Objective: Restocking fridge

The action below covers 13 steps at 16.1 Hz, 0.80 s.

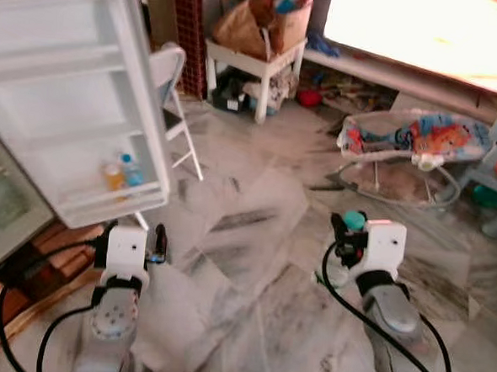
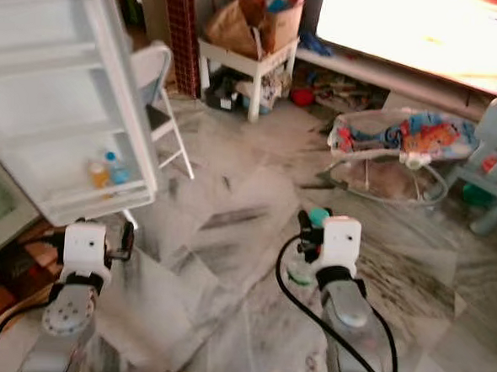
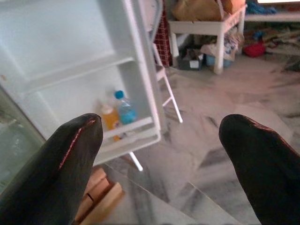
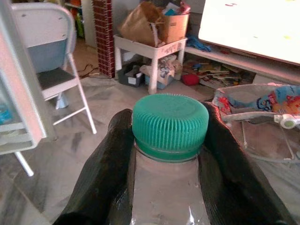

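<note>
The right claw grips a green-capped bottle, the left claw gapes empty near the open fridge door.

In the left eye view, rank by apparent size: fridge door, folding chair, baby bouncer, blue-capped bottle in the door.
1. fridge door
2. baby bouncer
3. folding chair, partly hidden by the door, so unsure against the bouncer
4. blue-capped bottle

lived-in home, marble-look floor, baby bouncer, folding chair, cluttered white side table, small fridge door hung open
</note>
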Available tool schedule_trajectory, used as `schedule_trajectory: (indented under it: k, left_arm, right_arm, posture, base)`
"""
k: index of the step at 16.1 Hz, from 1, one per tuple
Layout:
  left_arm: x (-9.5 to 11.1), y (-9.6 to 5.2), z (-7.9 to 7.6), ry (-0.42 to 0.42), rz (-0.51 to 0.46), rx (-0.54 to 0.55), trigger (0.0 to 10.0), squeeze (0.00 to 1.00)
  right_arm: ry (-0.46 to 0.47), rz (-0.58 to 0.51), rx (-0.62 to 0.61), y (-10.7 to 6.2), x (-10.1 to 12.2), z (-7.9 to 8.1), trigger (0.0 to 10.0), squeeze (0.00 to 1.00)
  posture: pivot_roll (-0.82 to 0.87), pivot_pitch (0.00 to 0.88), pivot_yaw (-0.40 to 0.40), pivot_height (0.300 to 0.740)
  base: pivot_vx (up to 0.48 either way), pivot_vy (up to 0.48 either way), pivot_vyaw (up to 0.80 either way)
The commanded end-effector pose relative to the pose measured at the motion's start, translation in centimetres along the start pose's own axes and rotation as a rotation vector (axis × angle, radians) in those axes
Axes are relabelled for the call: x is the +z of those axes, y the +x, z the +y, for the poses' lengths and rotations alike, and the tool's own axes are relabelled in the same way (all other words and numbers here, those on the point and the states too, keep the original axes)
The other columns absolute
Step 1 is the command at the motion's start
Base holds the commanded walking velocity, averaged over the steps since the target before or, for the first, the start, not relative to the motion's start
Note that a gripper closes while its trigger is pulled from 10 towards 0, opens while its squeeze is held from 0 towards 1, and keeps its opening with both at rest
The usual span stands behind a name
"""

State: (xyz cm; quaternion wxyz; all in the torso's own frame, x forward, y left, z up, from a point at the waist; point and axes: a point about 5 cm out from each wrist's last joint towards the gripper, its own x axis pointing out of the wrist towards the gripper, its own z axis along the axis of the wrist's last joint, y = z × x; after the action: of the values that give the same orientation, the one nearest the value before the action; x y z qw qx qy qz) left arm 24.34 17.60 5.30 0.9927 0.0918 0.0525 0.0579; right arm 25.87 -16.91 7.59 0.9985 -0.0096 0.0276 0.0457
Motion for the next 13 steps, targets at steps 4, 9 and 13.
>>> schedule_trajectory:
  k: [4,9,13]
  left_arm:
    - [-0.35,-0.14,0.46,0.015,0.022,0.017,10.0,0.0]
    - [-0.11,0.29,0.22,0.015,0.014,0.01,10.0,0.0]
    - [0.19,0.48,0.06,0.02,-0.01,0.005,10.0,0.0]
  right_arm:
    - [0.034,-0.081,0.065,0.68,1.79,1.36,10.0,0.0]
    - [0.045,-0.086,0.078,0.97,1.99,1.46,10.0,0.0]
    - [0.039,-0.094,0.074,1.18,2.19,1.37,10.0,0.0]
  posture:
    - [0.09,0.056,-0.04,0.74]
    - [0.09,0.053,-0.039,0.74]
    - [0.09,0.052,-0.04,0.74]
  base:
    - [0.0,0.48,0.56]
    - [0.0,0.48,0.8]
    - [0.0,0.346,0.57]
